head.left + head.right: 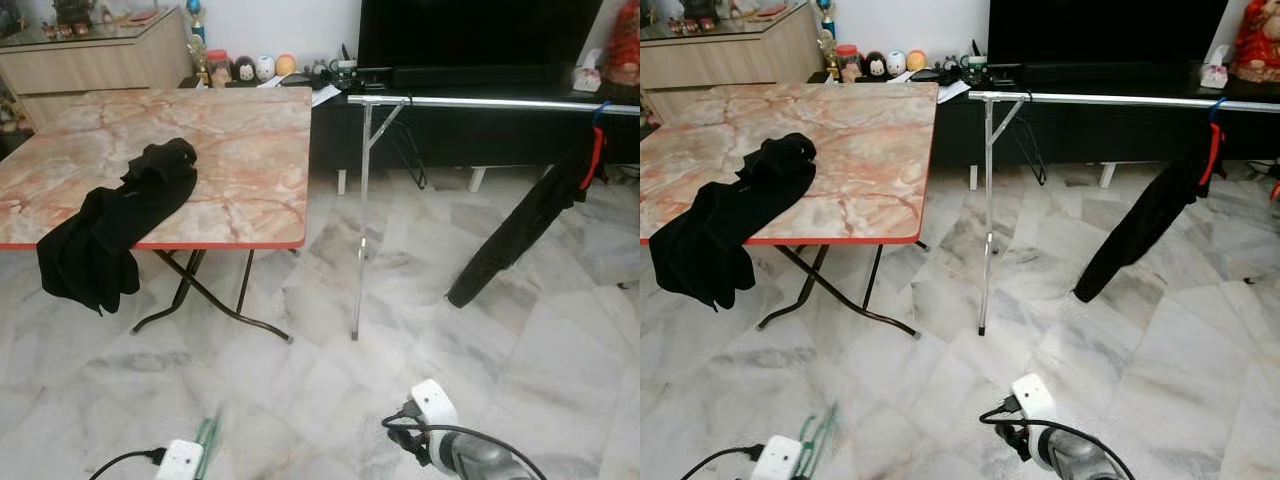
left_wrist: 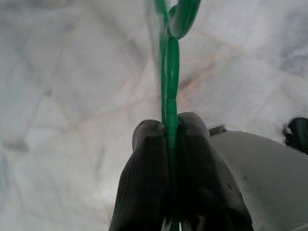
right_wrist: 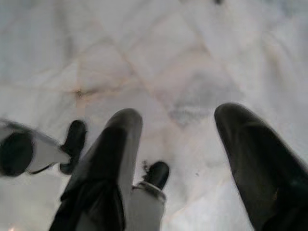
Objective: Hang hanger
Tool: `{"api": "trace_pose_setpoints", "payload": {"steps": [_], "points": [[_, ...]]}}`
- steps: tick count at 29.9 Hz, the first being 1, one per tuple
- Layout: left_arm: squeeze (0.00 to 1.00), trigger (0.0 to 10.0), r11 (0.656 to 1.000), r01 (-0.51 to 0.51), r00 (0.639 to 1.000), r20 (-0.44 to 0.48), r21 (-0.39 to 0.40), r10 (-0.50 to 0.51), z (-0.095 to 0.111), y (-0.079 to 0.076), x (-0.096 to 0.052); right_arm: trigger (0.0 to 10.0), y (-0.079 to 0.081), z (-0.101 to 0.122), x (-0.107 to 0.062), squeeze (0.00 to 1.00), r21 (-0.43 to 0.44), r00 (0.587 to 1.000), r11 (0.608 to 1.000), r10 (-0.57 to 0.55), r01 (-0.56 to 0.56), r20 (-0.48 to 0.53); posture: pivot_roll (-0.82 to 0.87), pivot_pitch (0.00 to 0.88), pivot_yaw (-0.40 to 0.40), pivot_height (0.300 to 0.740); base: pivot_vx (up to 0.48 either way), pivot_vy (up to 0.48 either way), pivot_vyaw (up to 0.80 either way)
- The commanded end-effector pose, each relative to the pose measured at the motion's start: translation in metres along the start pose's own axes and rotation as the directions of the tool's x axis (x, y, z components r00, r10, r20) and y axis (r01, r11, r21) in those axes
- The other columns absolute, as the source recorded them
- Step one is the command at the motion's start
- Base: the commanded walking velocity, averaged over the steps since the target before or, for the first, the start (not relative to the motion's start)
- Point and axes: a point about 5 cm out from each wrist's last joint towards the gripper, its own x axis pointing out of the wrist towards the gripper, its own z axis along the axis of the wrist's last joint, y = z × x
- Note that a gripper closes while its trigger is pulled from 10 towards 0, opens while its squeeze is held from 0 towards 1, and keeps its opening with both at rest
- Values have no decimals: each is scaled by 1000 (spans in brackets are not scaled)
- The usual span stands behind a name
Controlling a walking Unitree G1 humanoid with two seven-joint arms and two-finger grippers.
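The robot is standing on the marble floor [image 1: 330, 400], facing a desk [image 1: 250, 150] and a silver rail [image 1: 480, 102]. Its left tool [image 2: 171, 126] is hanging low by its side, and its two black fingers [image 2: 147, 159] are pressing tight together on a thin green hanger [image 2: 169, 91]. In the head view, a bit of that green hanger [image 1: 207, 440] is poking up near the left wrist, just above the floor.

The right tool [image 3: 178, 125] is pointing down at the floor with its fingers apart, gripping nothing.

A black cloth [image 1: 115, 225] is lying on the desk, with one end drooping over the red edge. Another black cloth [image 1: 525, 225] is already hanging from the rail on a red hanger [image 1: 597, 150], far to the right.

It looks like the robot is at the carrying step, with the hanger in its grip but not yet hung. Next, it probably needs to step closer to the rail, lift the left arm high, and hook the top of the hanger over the bar.

There are no words or labels clear enough to read.
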Motion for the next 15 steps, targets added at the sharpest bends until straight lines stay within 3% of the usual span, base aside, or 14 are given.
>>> {"api": "trace_pose_setpoints", "payload": {"steps": [1, 2, 4, 15], "points": [[0, 10000, 992, -51, 999, -25, -114, 49, -9, 4, 0, 10000, -4, -4, 0, 0, 131, 994, 985, -112, 112, -5, -30, 0, 15, 732, 0, 0, 0], [0, 10000, 992, -51, 999, -25, -114, 49, -9, 4, 0, 10000, -4, -4, 0, 0, 131, 994, 985, -112, 112, -5, -30, 0, 15, 732, 0, 0, 0], [0, 10000, 986, -70, 997, -44, -152, 64, -12, 7, 0, 10000, -2, -8, 1, 0, 269, 980, 943, -200, 197, -17, -42, 0, 28, 732, 0, 0, 0], [0, 10000, 971, -85, 995, -66, -223, 72, -16, 6, 2, 10000, 26, 4, 10, 0, 248, 983, 952, -177, 182, -39, -60, 0, 57, 732, 0, 0, 0]]}}
